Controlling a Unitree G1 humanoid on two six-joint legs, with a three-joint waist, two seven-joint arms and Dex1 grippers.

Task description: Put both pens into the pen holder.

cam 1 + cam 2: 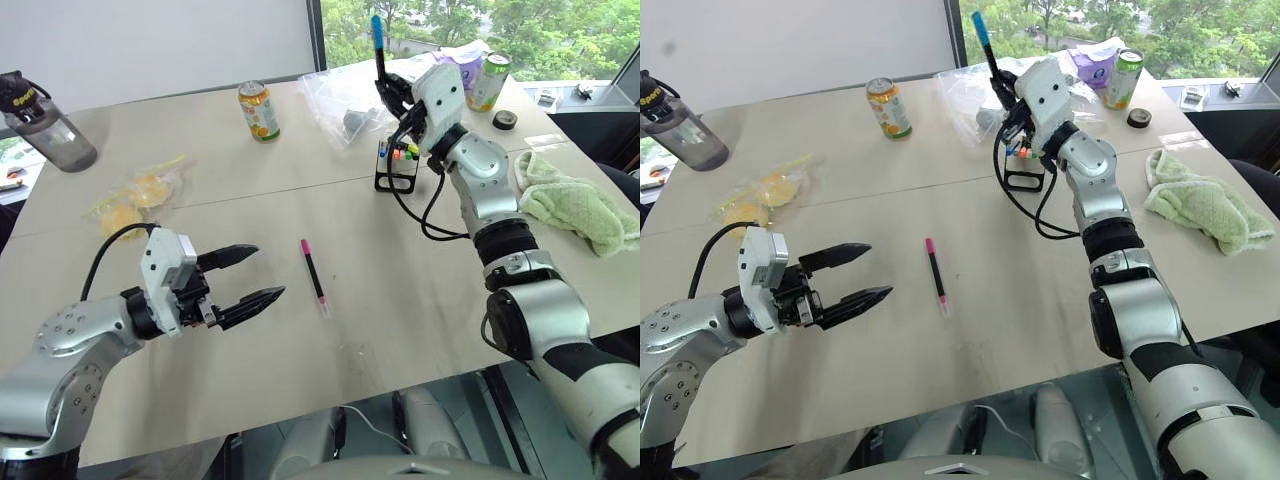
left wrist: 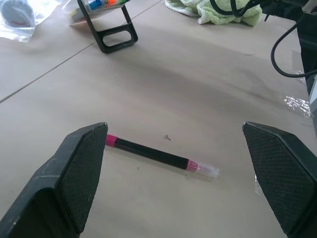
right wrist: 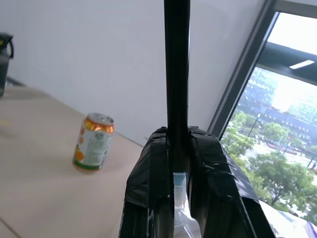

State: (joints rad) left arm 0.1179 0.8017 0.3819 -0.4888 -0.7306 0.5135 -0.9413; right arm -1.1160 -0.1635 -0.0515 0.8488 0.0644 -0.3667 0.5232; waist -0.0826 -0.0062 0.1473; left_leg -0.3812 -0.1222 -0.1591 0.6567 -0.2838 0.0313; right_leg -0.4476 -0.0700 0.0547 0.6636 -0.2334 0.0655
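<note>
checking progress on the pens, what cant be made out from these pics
- Pen holder: the right gripper and its cable cover part of it in both eye views; the picture's edge cuts it in the left wrist view. How much room is inside cannot be told.
- Blue pen: its lower end is hidden between the right gripper's fingers.
- Pink pen: one end sits behind a left gripper finger in the left wrist view.
</note>
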